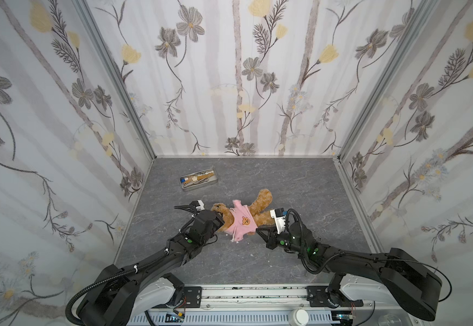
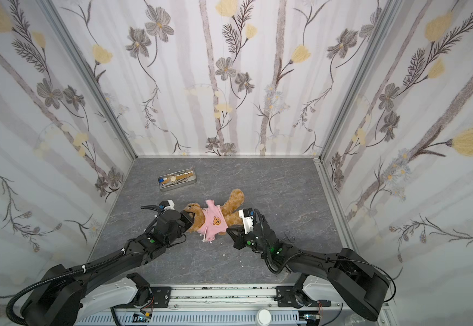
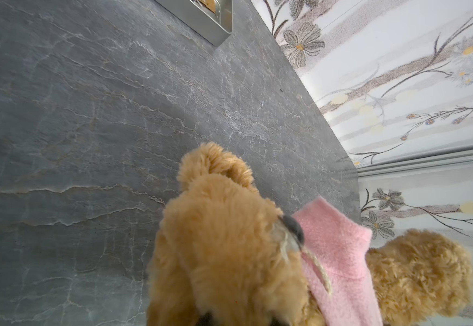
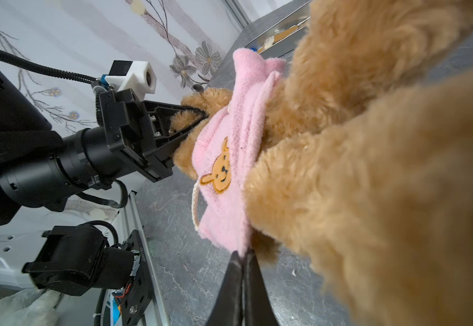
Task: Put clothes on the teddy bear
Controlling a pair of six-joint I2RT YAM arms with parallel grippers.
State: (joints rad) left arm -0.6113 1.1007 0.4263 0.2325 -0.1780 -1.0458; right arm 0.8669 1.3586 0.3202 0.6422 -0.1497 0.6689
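On the grey marbled tabletop [image 1: 300, 183], near its middle, the teddy bear [image 1: 262, 204] lies wearing a pink shirt [image 1: 239, 223] over its torso. The left gripper [image 4: 201, 118] pinches fur at its head; the right gripper [image 4: 242, 255] is clamped tight on the shirt's hem.

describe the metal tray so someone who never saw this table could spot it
On the grey stone-look table, look to the far left, near the corner of the flowered walls, beyond the teddy bear in its pink shirt. The shallow rectangular metal tray of small tools lies there alone. Unlike the soft bear, it is shiny and hard-edged.
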